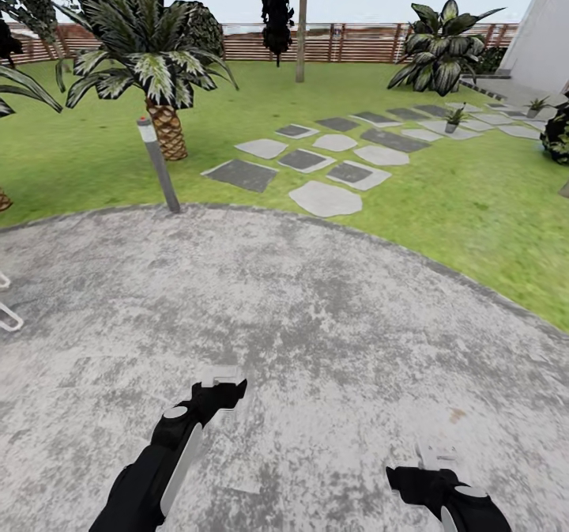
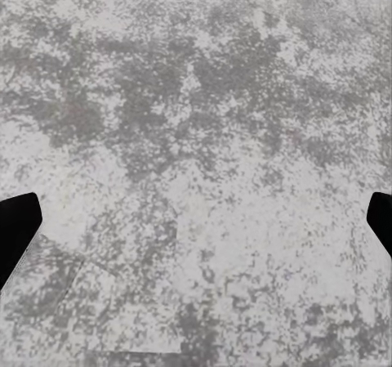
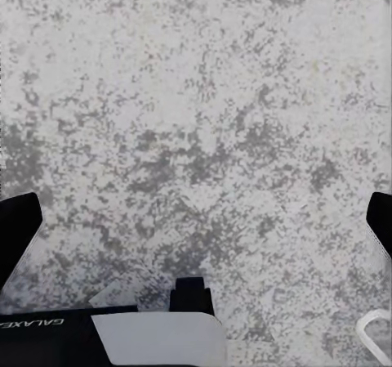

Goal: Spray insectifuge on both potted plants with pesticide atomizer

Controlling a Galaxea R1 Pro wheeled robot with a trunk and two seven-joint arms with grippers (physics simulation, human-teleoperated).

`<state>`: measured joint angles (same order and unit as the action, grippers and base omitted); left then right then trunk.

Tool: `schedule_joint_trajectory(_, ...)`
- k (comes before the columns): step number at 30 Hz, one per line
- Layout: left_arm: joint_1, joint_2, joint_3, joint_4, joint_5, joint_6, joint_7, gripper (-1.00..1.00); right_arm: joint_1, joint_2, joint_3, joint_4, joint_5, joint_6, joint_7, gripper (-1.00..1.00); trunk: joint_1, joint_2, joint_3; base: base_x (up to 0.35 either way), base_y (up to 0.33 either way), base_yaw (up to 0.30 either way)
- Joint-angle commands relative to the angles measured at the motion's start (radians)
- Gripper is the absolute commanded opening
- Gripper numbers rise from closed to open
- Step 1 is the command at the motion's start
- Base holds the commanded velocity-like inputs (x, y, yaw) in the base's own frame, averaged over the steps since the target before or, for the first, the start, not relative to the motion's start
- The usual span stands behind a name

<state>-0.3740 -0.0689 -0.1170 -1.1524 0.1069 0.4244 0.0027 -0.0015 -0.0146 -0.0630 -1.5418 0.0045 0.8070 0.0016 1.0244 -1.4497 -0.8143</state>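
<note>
Both arms are hanging low over the grey paving (image 1: 316, 318). The left gripper (image 1: 220, 379) is pointing down at the mottled stone, and in the left wrist view its two dark fingers (image 2: 18, 224) are sitting at the opposite edges of the frame, so it is standing wide with nothing between them. The right gripper (image 1: 436, 459) is hovering over the same paving, and in the right wrist view its fingers (image 3: 16, 228) are likewise spread to the frame's edges with only bare stone between them.

Ahead of both grippers the paving is ending in a curved edge, and the green lawn (image 1: 442, 200) is lying beyond it. A short grey post (image 1: 158, 164) is standing at that edge, ahead of the left gripper. Behind the post a palm plant (image 1: 150, 58) with striped leaves is growing from the grass. A run of flat stepping stones (image 1: 324, 198) is leading away across the lawn, far ahead and toward the right gripper's side.

The two potted plants are sitting well beyond the right gripper, at the far end of the stones: one small potted plant (image 1: 454, 118) is resting on the stones, the other potted plant (image 1: 536, 107) farther out to the right. A large broad-leaved plant (image 1: 441, 46) is standing behind them, and a brown slatted fence (image 1: 356, 42) is closing off the far side of the garden.
</note>
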Motion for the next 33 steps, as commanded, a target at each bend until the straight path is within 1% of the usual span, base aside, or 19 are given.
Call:
schedule_joint_trajectory(1,0.0,0.0,0.0,-0.001,0.01,0.006,0.0,1.0,0.0,0.0,0.0,-0.001,0.0,0.004,0.0,1.0,0.001,0.0,-0.001,0.34,0.0,0.0)
schedule_joint_trajectory(33,0.0,0.0,-0.001,-0.001,0.01,0.006,0.0,1.0,0.0,0.001,0.002,-0.001,0.001,0.004,0.0,1.0,0.001,0.0,-0.001,0.34,0.0,0.0)
